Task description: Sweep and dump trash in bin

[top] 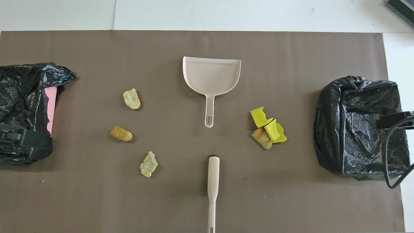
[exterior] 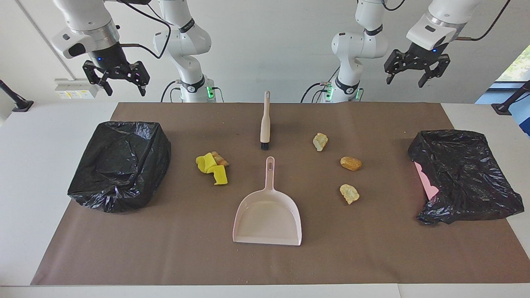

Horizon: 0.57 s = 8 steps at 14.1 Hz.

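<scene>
Three tan and golden-brown lumps of trash lie on the brown mat toward the left arm's end: one nearest the robots, a darker one, and one farthest. Yellow sponge pieces with a tan lump lie toward the right arm's end. The beige dustpan lies mid-table, handle toward the robots. The brush lies nearer the robots. My left gripper and right gripper hang open and empty, high above the table's two ends.
A bin lined with a black bag stands at the right arm's end. A second black-bagged bin with a pink wall stands at the left arm's end. White table shows around the mat.
</scene>
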Tool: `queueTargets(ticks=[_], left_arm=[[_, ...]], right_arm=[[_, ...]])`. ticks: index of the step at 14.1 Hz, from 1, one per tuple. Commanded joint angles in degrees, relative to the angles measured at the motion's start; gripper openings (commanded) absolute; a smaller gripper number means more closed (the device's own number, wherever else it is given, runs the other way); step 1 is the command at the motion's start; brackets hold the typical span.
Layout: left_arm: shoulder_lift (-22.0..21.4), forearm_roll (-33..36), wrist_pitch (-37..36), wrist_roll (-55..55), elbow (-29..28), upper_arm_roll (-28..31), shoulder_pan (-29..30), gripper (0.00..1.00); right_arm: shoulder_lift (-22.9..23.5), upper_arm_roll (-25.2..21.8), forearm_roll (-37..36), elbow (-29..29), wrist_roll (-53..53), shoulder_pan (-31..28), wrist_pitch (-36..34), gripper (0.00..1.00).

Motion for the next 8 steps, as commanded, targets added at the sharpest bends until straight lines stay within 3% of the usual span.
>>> queueTargets(ticks=[1, 8], left_arm=[[-5.35, -0.21, 7.17, -7.27, -11.42, 0.76, -7.45, 1.00], [-4.83, -2.66, 19.74, -23.28, -23.12, 0.50, -25.21, 1.00]], right_arm=[[-1.56, 0.30, 0.96, -2.05, 1.13, -0.71, 1.64, 1.00], [-1.56, 0.22, 0.96, -2.05, 1.04, -0.71, 1.38, 1.00]])
